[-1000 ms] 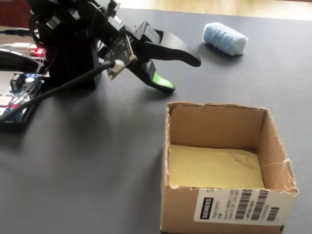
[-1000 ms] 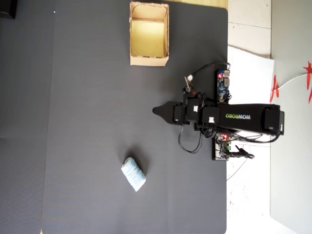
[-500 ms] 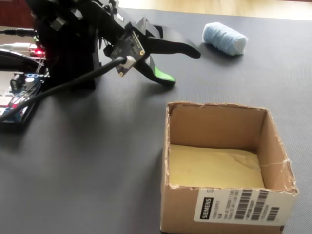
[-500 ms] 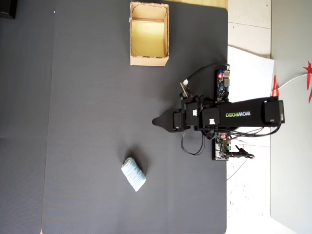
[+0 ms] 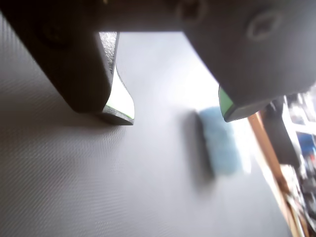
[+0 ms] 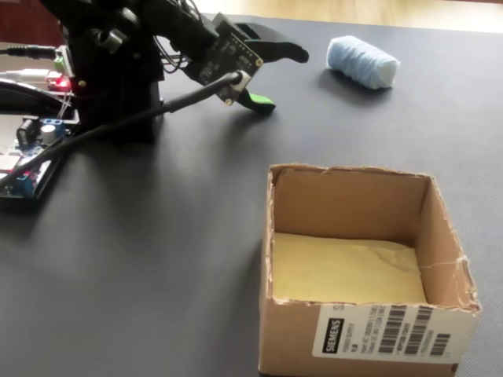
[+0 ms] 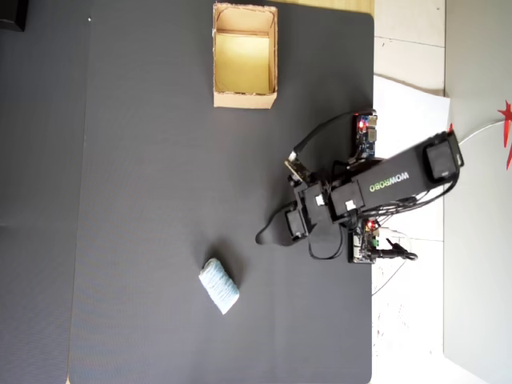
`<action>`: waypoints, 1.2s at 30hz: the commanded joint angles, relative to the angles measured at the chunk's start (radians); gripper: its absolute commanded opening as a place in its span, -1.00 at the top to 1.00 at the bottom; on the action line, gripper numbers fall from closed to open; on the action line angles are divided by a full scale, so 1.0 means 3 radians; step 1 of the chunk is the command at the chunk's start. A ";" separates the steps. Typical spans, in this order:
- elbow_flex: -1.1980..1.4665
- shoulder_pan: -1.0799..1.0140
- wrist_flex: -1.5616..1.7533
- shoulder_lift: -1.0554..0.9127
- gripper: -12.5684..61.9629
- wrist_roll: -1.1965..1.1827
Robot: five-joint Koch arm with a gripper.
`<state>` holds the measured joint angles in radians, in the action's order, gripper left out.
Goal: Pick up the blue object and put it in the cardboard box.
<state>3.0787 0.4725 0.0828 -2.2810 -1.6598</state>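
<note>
Pale-blue, ribbed, oblong lump lies alone on the dark grey mat, where we see bare room on every side, well apart from the open tan cardboard box, near our black gripper, whose jaws stand parted with nothing between.

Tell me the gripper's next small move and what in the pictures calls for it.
Probably keep reaching toward the blue object with jaws apart. The gripper is open and empty, clearly short of the object on the mat in the overhead view, and the cardboard box holds nothing yet.
</note>
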 commanded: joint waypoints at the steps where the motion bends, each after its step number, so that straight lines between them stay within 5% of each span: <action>1: -0.0015 0.0148 0.0066 -0.0291 -0.24 -0.0107; 19: -0.1329 0.0332 -0.0767 -0.0056 -0.22 0.0123; 36: -0.3482 0.0194 -0.2096 0.1953 -0.23 0.0470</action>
<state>2.0601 0.5277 -0.5752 -1.6322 -1.5002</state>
